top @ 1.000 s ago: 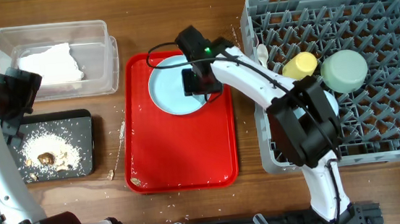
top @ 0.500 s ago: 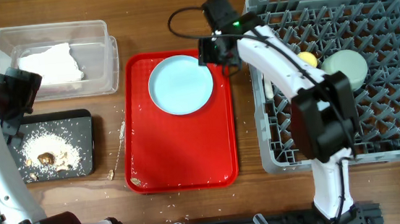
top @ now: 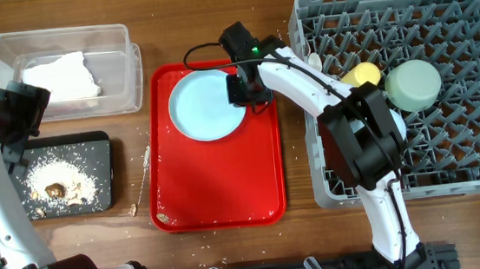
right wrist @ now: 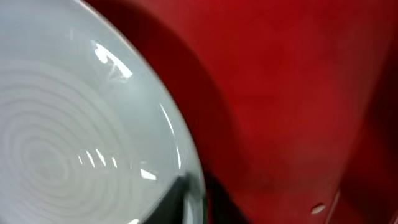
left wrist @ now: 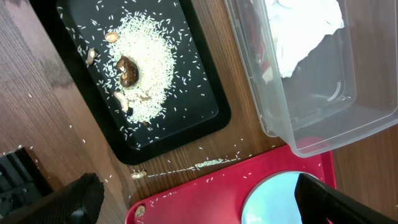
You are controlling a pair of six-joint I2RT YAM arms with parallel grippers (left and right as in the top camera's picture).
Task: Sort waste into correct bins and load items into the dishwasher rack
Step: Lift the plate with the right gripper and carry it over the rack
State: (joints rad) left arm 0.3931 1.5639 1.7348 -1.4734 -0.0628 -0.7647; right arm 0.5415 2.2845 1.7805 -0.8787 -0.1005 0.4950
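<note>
Upper centre, the right gripper [top: 238, 91] sits at the rim of the light blue plate [top: 201, 107]; its jaws are closing on it. Next comes a firm pinch and a lift to the dishwasher rack [top: 459, 146]. The left gripper [left wrist: 202, 196] hangs with its jaws spread.

No text, label, brand, number or sign can be read in any of the three views; nothing on the tabletop bears legible lettering.
</note>
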